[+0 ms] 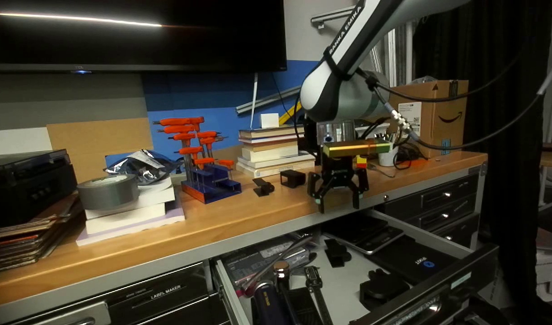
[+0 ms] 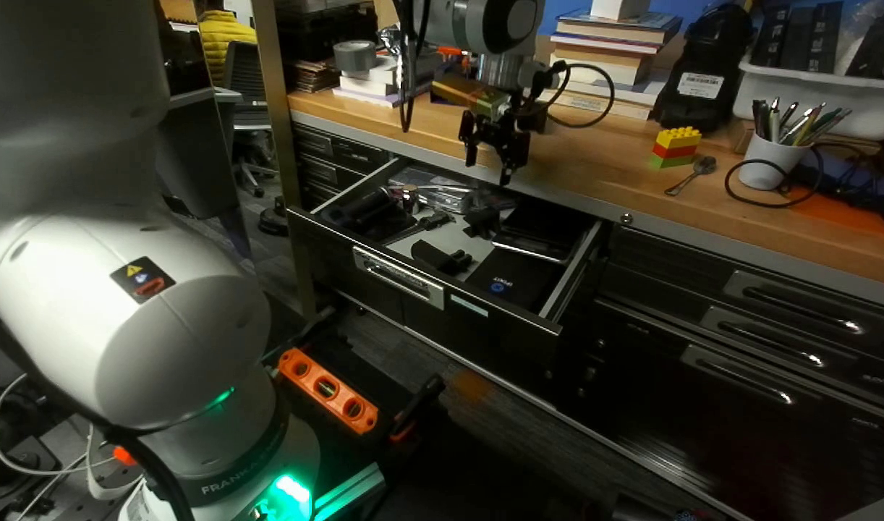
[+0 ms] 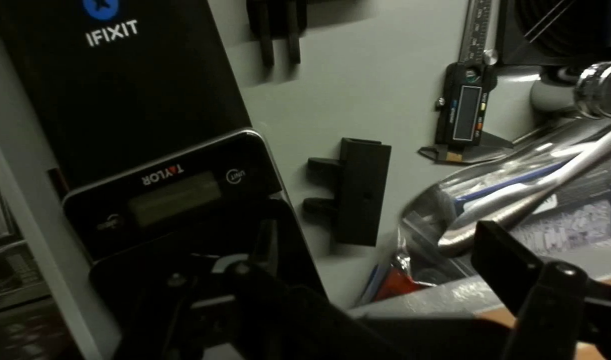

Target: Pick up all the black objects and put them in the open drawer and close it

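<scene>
Tool (image 1: 339,207), jaws apart — near worktop edge (image 1: 212,234), above drawer (image 2: 514,340) — bare floor (image 3: 365,95) between two black blocks (image 3: 363,197) inside

Both exterior views are dim; a white glare streaks the screen (image 1: 136,43) and a green light (image 2: 291,496) glows at the robot's base (image 2: 228,477). In the wrist view, soft shadows edge a black block (image 3: 363,195).

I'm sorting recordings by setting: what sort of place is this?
Probably a workshop or lab: orange-handled tools in a rack, a digital caliper in the open drawer, another drawer labelled LABEL MAKER.
</scene>
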